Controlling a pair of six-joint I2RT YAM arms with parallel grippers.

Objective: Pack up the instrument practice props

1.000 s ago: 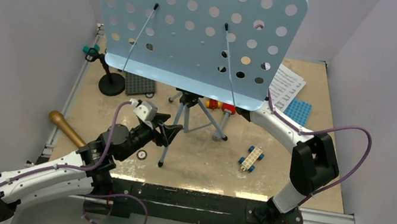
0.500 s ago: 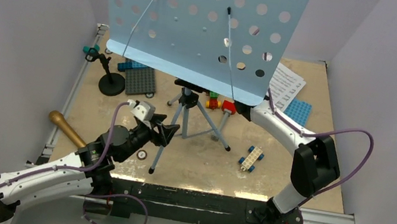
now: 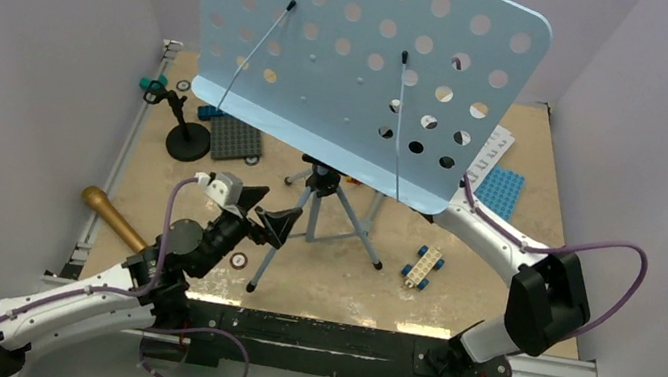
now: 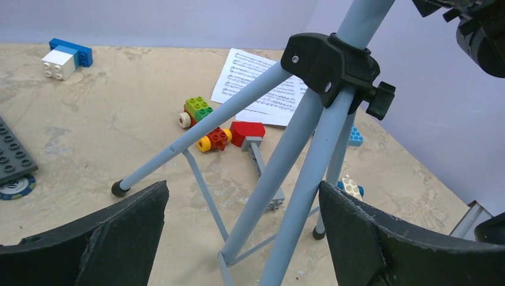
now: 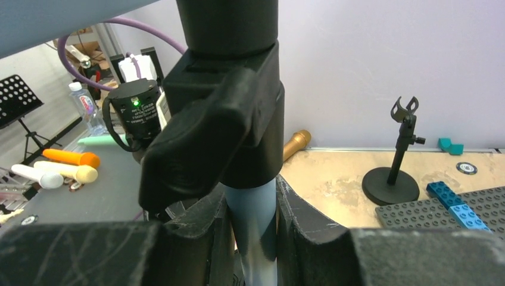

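Coloured bricks [image 4: 199,109] behind music stand [image 4: 238,102], grey baseplate [image 3: 236,141] beside mic stand [image 3: 186,140]

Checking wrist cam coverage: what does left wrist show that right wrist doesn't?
Left wrist only: sheet music, red, green and yellow bricks, and the music stand's tripod legs passing between the fingers of the open left gripper.
Right wrist only: mic stand, toy microphone, and the right gripper shut on the pole.
Both: the light-blue pole and the grey baseplate.
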